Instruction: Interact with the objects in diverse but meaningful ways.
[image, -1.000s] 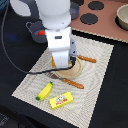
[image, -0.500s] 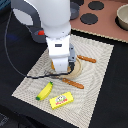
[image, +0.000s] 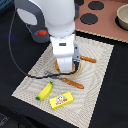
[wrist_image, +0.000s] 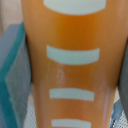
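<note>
Broadly, a dark worktop (image: 112, 85) is seen carrying a pale woven mat (image: 97, 70). Most of the bread loaf (wrist_image: 70, 65) is hidden beneath the arm in the exterior view; up close it is orange with pale stripes. The grey fingers (wrist_image: 15, 75) are pressed against its sides, pinching it. Near the mat's front edge a banana (image: 45, 91) and a yellow box (image: 61, 100) are laid; the box's label is unreadable.

The arm (image: 62, 37) hides most of the bread loaf (image: 64, 69).
</note>
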